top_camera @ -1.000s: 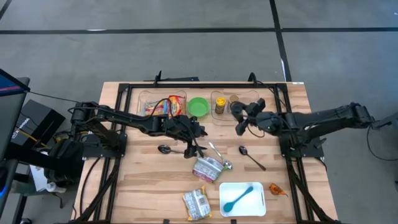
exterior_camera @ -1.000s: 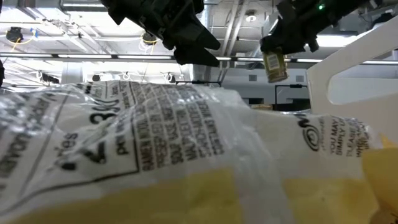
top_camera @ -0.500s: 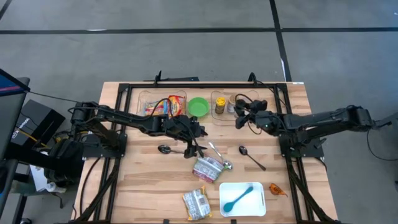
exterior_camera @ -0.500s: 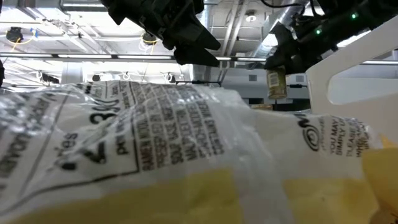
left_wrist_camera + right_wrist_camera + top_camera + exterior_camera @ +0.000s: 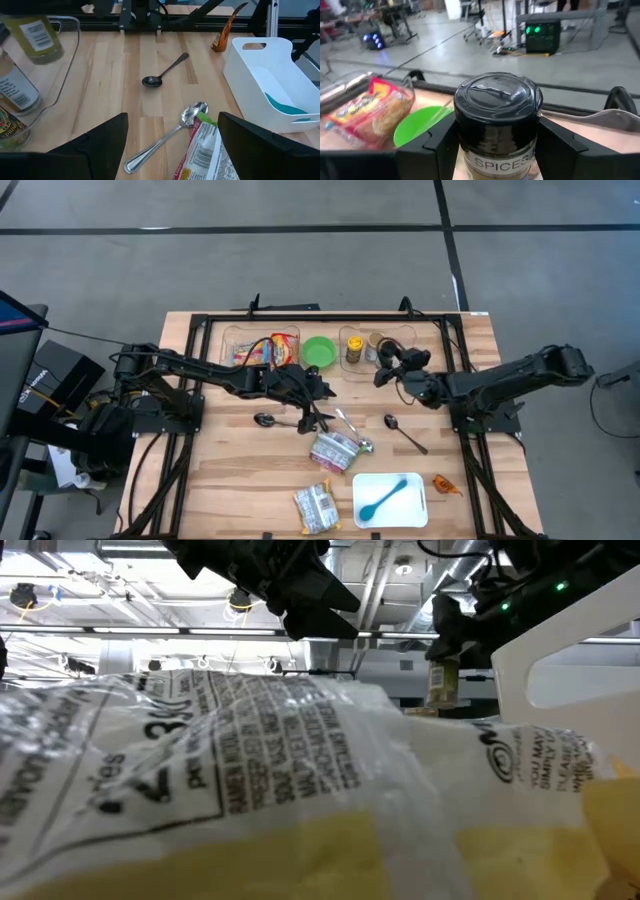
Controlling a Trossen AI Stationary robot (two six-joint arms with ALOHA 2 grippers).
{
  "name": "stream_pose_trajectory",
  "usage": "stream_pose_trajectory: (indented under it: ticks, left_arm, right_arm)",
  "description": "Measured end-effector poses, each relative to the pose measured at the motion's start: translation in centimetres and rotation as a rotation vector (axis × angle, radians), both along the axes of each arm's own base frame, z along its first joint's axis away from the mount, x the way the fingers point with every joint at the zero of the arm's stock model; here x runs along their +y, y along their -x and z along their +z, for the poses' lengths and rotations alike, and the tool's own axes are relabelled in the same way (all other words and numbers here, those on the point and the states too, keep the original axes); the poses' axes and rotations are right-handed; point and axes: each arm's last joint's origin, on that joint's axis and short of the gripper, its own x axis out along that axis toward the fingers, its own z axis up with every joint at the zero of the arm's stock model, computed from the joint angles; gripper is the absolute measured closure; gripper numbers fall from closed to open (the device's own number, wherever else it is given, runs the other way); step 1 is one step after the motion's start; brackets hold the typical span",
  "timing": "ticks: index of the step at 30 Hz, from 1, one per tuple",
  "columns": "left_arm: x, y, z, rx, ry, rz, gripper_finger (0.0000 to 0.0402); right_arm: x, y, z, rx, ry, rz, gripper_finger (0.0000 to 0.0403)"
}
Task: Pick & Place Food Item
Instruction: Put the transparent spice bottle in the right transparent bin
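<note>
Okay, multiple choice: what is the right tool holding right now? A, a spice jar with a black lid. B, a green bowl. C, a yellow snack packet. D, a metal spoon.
A: in the right wrist view the right tool has its dark fingers closed on either side of the glass spice jar with a black lid, labelled SPICES, while the round green bowl sits beyond it, ungripped.
</note>
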Motion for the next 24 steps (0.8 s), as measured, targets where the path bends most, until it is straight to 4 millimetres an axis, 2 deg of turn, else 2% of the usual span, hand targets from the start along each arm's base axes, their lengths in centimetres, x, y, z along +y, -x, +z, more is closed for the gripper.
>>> stream_pose_trajectory:
  ticks: [16,24]
  left_arm:
    - [0.0,0.0,0.0,-0.001,-0.002,-0.001,0.01]
    - [0.0,0.0,0.0,-0.002,-0.002,-0.001,0.01]
  right_arm:
    - [-0.8,-4.9,-3.3,0.08,0.056,-0.1,0.0203]
    - [-1.1,-5.9,-5.1,0.058,0.034,-0.168,0.02]
